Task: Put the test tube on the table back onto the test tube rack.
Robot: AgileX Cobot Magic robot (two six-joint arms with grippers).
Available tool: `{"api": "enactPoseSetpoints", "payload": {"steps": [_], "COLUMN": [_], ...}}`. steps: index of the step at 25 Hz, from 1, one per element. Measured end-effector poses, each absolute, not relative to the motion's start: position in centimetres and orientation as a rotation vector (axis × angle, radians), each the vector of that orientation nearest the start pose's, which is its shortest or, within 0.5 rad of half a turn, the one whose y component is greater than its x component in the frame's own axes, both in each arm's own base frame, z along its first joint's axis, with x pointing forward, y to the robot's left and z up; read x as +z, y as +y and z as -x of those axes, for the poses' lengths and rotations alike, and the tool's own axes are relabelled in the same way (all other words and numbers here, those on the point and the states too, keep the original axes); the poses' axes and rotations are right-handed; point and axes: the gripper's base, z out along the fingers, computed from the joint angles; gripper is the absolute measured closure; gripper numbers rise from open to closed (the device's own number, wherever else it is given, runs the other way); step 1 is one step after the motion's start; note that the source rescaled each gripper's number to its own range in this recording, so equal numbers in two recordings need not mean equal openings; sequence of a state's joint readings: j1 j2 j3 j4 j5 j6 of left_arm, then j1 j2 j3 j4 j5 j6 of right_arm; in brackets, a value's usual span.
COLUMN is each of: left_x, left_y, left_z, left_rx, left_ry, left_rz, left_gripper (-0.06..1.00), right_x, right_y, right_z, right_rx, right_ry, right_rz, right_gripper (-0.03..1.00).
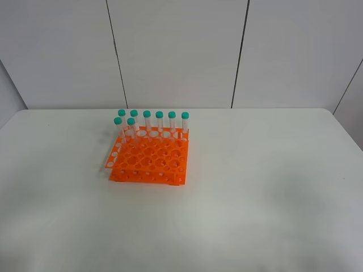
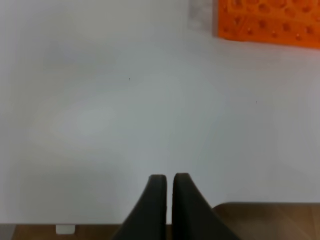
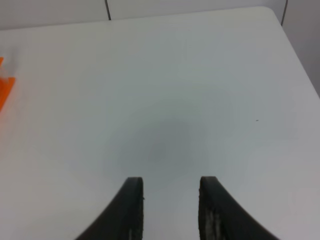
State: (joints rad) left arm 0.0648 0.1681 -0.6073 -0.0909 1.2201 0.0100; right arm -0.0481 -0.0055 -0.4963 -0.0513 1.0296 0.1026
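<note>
Orange test tube rack [image 1: 150,158] sits on the white table [image 1: 255,187], left of centre in the high view, nearer the far edge. Eight teal-capped tubes stand upright in it: six in the back row [image 1: 159,123], two more one row forward at the left end [image 1: 124,129]. All look alike; which one is the task's test tube cannot be told, and every tube in view stands in the rack. Neither arm shows in the high view. Left gripper [image 2: 169,181]: dark fingers pressed almost together, only a sliver of gap, nothing between them; it hangs over bare tabletop with a corner of the rack in the distance of its wrist view and a brown surface past the table's near edge. Right gripper [image 3: 171,184]: fingers parted to a moderate gap, nothing between them, bare table beneath, a soft shadow on the surface ahead. A blurred sliver of orange shows at the edge of that view.
</note>
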Motion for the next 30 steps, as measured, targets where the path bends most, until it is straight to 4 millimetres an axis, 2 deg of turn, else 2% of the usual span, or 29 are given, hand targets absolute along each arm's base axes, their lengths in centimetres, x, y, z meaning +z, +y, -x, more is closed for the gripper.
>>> {"api": "enactPoseSetpoints", "payload": {"steps": [13,30], "left_x": [29.3,29.3], "left_y": [-1.0,-1.0], "left_z": [2.5,2.5], "left_rx": [-0.068,-0.068], "left_ry": [2.096,2.093], "left_rz": [0.038,0.038], "left_gripper": [0.94,0.94], "right_x": [27.9,27.9], "right_y": [-0.4,-0.4], "right_z": [0.4,0.4], "right_rx": [-0.026,-0.026], "right_ry": [2.005,2.005], "right_rz": [-0.153,-0.153], "right_gripper": [0.59,0.59]}}
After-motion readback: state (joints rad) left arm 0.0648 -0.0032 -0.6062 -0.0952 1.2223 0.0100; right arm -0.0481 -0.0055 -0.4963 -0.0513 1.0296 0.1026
